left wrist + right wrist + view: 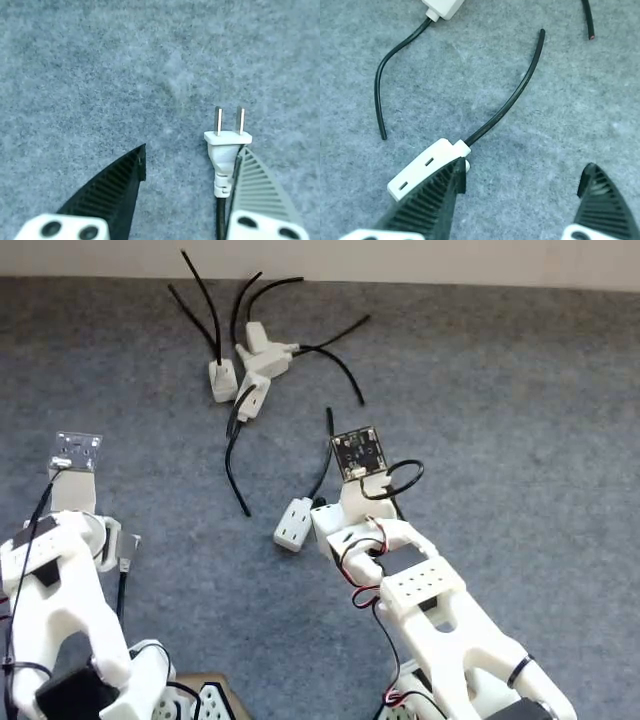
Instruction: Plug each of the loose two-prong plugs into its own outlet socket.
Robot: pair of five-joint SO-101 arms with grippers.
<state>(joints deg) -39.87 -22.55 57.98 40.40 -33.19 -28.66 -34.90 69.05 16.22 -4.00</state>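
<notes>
A white two-prong plug (226,145) on a black cord lies flat on the grey carpet, prongs pointing away from the wrist. It rests against the inner edge of one finger of my left gripper (194,150), which is open and holds nothing. In the high view the same plug (128,554) lies beside the left arm. My right gripper (525,172) is also open, over the carpet. A white outlet socket (426,168) with two slots lies just outside one of its fingers (451,186). In the high view this socket (293,523) sits at mid table.
Several more white plugs and sockets (247,368) with short black cords lie bunched at the far middle of the carpet. A loose black cord (234,465) curves down from them. The socket's own cord (512,97) runs away from the right gripper.
</notes>
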